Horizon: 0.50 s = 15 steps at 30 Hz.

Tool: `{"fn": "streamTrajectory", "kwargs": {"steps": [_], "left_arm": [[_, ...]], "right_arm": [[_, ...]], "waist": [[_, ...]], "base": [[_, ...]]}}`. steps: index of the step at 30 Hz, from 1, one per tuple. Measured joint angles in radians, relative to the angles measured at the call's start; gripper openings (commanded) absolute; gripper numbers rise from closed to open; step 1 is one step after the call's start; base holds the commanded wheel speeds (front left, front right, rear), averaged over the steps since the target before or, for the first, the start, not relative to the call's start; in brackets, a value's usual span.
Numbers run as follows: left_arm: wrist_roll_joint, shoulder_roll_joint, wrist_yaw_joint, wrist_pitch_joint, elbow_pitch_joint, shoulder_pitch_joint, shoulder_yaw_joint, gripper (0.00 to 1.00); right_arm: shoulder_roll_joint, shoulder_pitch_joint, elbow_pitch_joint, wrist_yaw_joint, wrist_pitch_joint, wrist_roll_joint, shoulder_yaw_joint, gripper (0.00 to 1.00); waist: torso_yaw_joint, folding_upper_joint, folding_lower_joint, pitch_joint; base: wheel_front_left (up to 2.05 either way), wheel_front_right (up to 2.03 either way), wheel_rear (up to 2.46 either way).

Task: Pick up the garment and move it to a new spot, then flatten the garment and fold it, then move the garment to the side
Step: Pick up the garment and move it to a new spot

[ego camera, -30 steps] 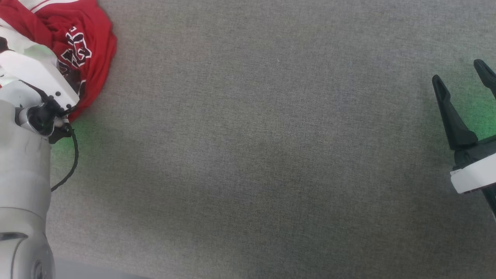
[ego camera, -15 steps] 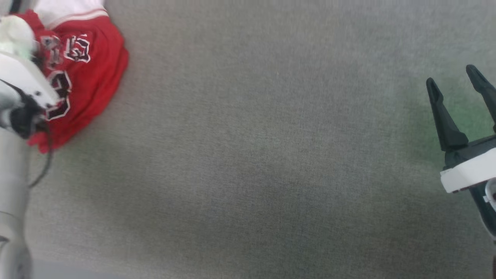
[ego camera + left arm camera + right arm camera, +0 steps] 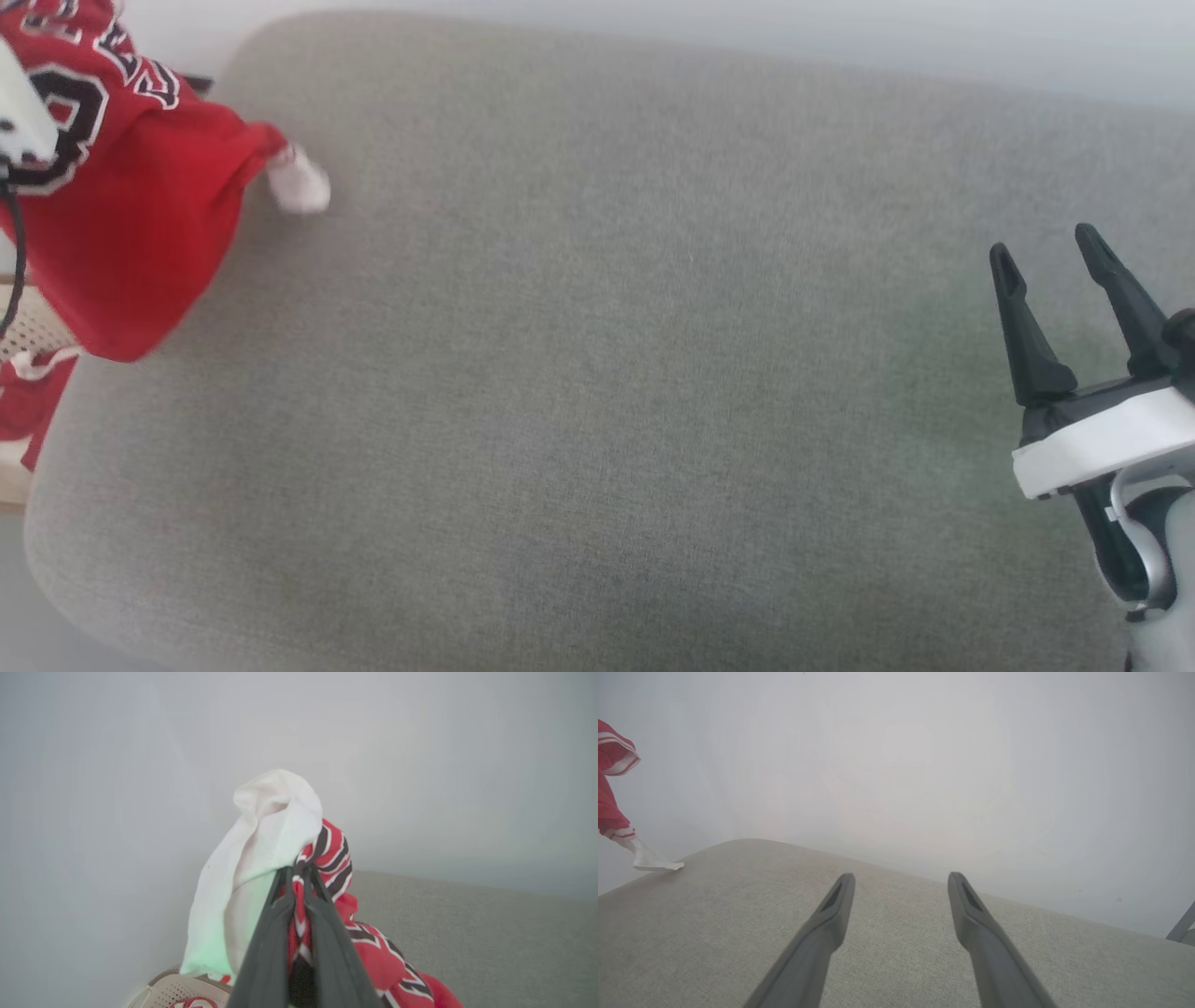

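The left pincer (image 3: 299, 873), clamped shut on the garment (image 3: 121, 233), has hoisted it clear of the grey bench (image 3: 597, 373) at its far-left corner (a second ago it lay bunched there). The right pincer (image 3: 1044, 241) waits open and empty. The carry to a new spot can likely begin.

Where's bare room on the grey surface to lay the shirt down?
The whole middle of the grey surface is bare, between the hanging garment at left and the open right gripper. Crowded at the left end, where the left gripper grips it.
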Motion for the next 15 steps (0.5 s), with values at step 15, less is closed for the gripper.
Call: {"fn": "streamTrajectory", "kwargs": {"steps": [15], "left_arm": [[-0.026, 0.031, 0.010, 0.248, -0.516, 0.077, -0.080, 0.00]], "right_arm": [[0.074, 0.019, 0.055, 0.000, -0.053, -0.003, -0.031, 1.00]], "waist": [[-0.050, 0.0000, 0.0000, -0.106]], "base": [[0.00, 0.00, 0.00]]}}
